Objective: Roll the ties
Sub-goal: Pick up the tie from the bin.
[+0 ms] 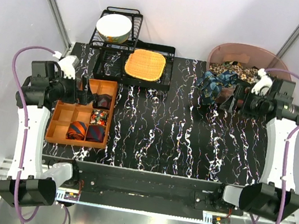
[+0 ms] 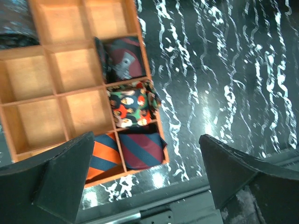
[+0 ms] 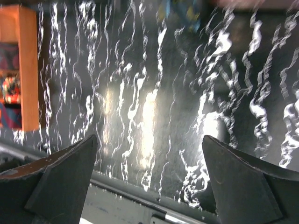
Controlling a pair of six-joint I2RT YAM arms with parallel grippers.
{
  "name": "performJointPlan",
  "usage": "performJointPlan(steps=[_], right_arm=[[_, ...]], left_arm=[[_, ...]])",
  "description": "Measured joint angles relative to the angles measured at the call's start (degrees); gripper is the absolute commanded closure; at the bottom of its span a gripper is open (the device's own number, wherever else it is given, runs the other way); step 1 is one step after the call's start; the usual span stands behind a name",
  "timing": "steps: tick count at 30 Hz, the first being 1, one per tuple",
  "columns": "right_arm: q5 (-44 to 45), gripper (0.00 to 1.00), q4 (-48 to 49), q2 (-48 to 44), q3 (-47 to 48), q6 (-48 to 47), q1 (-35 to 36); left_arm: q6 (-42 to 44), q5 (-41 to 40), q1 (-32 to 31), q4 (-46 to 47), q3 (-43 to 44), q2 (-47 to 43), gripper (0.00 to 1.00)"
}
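Rolled striped ties, square-celled wooden tray

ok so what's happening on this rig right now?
Two arms are working through a tie-rolling job. Four rolled ties sit in the orange tray on the left, and the left claw hangs open above it, holding nothing. The right claw is open and empty too, beside the pink bin at the back right. Unrolled ties are heaped in the bin, and a blue printed tie spills onto the table.
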Motion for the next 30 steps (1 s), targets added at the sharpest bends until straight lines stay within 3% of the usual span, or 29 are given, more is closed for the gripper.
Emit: performJointPlan(steps=[16,30], right_arm=[[3.34,0.00,10.05,30.49,32.59,14.75,0.02],[2.27,0.00,11.13,49.66,37.62,25.73,1.64]], left_arm=[[-3.23,-6.64,-0.28,6.69,0.42,5.01,0.01],[-7.26,-9.66,-1.22,9.94,-2.62,6.29,0.01]])
